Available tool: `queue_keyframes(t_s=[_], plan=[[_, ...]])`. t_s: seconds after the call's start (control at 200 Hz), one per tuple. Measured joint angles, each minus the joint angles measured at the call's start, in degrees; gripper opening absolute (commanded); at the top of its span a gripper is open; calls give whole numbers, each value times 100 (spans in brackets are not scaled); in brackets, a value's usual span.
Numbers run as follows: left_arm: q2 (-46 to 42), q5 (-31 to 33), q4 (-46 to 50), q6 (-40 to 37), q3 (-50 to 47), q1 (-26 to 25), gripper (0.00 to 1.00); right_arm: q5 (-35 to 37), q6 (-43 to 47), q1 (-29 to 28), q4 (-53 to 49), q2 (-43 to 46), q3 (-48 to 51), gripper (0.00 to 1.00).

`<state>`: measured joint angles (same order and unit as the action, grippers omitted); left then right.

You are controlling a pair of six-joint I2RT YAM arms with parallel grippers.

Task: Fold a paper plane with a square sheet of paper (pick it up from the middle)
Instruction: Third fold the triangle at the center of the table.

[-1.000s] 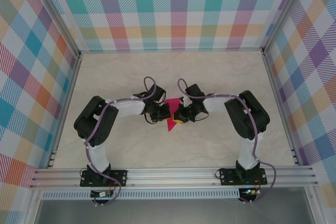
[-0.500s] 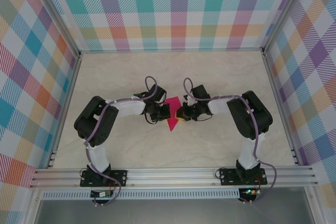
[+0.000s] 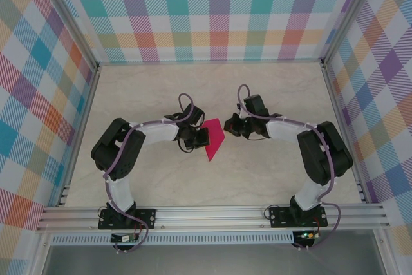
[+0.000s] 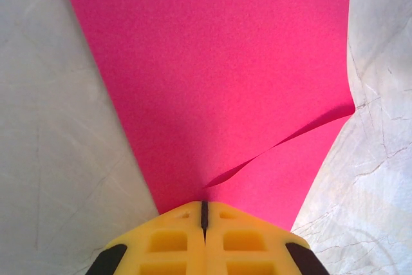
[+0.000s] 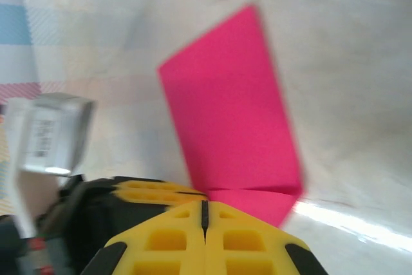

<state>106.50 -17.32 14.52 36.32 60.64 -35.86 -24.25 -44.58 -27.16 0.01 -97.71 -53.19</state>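
i'm looking at a pale, marbled worktop (image 3: 257, 178). the square sheet of paper (image 3: 215, 138), magenta-pink and folded into a pointed shape, is lying near its middle, with the narrow tip pointing toward the near edge. one flap is lifting slightly off the layer beneath it.

Closed right pincer (image 5: 204, 214), blurred pink paper (image 5: 232, 114) just beyond, apparently folded

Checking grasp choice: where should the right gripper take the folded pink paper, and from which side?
Probably the lifted flap of the paper, coming in low from the right: it lifts slightly off the paper beneath, leaving a thin slit, and the shut left gripper blocks the opposite end.
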Motion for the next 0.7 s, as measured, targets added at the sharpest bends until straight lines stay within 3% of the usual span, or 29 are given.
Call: queue_keyframes(t_s=[0.34,0.7], plan=[[0,7,2,2,0,-2,0,-208,46,-291,-291,-970,-208,0],[-11,37,-4,4,-13,-7,0,9,-326,114,-439,-935,-240,0]])
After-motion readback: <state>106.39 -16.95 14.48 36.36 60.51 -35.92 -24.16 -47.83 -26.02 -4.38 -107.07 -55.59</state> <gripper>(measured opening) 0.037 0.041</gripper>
